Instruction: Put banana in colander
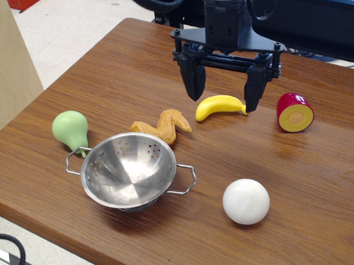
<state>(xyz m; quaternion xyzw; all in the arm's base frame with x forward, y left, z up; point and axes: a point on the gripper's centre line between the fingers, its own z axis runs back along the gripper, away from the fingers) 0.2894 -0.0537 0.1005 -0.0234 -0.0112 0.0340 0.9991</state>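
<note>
A brown wood-grain bench point(131, 63) stands over pale flooring. Nearest, the shiny perforated colander point(129, 169) sits empty, a white ball point(246, 201) at its 3 o'clock. Farther back, at the colander's 1 o'clock, the glossy yellow banana point(219, 106) lies on the wood between the gripper point(223, 95), jaws spread wide.

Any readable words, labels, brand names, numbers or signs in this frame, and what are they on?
None. The banana, colander, pear, white ball, red fruit half, chicken wing toy and the hand show no print.
</note>
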